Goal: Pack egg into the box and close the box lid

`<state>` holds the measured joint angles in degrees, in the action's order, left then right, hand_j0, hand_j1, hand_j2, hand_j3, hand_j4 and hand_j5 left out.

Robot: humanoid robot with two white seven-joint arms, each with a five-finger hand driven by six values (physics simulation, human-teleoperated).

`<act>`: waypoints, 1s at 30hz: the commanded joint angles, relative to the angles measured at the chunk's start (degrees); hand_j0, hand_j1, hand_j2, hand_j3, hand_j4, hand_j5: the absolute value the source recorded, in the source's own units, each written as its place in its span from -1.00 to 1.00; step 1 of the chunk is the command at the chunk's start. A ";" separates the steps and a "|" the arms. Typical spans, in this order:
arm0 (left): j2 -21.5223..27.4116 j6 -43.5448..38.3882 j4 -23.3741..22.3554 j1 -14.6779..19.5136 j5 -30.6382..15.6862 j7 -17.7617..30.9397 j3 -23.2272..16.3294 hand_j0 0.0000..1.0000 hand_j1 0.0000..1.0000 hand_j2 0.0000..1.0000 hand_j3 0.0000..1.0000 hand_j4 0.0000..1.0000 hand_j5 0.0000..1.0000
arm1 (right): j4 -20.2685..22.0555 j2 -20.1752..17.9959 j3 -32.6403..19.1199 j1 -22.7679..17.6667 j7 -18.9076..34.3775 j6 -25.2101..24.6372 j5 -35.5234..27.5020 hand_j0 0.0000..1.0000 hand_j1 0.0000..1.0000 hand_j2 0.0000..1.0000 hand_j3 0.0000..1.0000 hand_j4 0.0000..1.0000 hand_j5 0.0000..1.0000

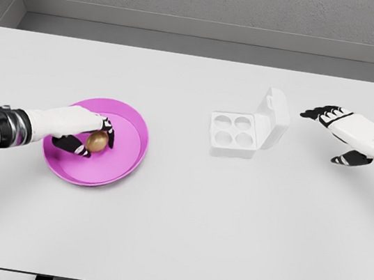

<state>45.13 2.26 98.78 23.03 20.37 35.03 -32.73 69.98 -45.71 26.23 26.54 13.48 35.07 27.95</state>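
— Fingers [106, 130] of the left hand [79, 131] curl round the egg [97, 141] in the pink plate [127, 163].
— Fragile, smooth; grip its sides gently. Right hand [337, 127] spread, holding nothing, beside the open egg box [233, 134].

Colours I see on the bench

Under my left hand [89, 136], which is white with black fingertips, I see a golden-brown egg [97, 141] on a magenta-pink plate [126, 162]. Between my two hands sits a plain white box [233, 136] with a white lid [273, 117]. My right hand [337, 127] is white with black fingers too. The table [172, 236] is pale grey-white, unpatterned; the wall [215, 0] beyond both hands is darker grey.
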 commanded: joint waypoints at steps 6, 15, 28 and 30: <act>0.05 0.11 0.27 0.53 -0.25 -0.03 0.30 -0.14 -0.14 -0.14 -0.14 -0.14 -0.14 | 0.07 -0.08 -0.04 -0.09 -0.03 -0.07 -0.35 1.00 1.00 1.00 1.00 1.00 1.00; 0.05 0.11 1.51 1.32 -0.25 -0.03 0.30 -0.15 -0.15 -0.15 -0.15 -0.15 -0.15 | 0.07 -0.17 -0.04 -0.09 -0.03 -0.07 -0.52 1.00 1.00 1.00 1.00 1.00 1.00; -2.59 0.11 2.30 2.99 -0.25 -0.03 1.44 -0.21 -0.21 -0.21 -0.21 -0.21 -0.21 | 0.07 -0.17 -0.04 -0.09 -0.12 -0.07 -0.61 1.00 1.00 1.00 1.00 1.00 1.00; -2.76 0.11 2.30 3.16 -0.25 -0.03 1.44 -0.21 -0.21 -0.21 -0.21 -0.21 -0.21 | 0.07 -0.17 -0.04 -0.09 -0.03 -0.07 -0.61 1.00 1.00 1.00 1.00 1.00 1.00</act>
<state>42.64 2.41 101.06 26.28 20.26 35.03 -31.35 70.03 -45.81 26.23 26.46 13.43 35.07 27.74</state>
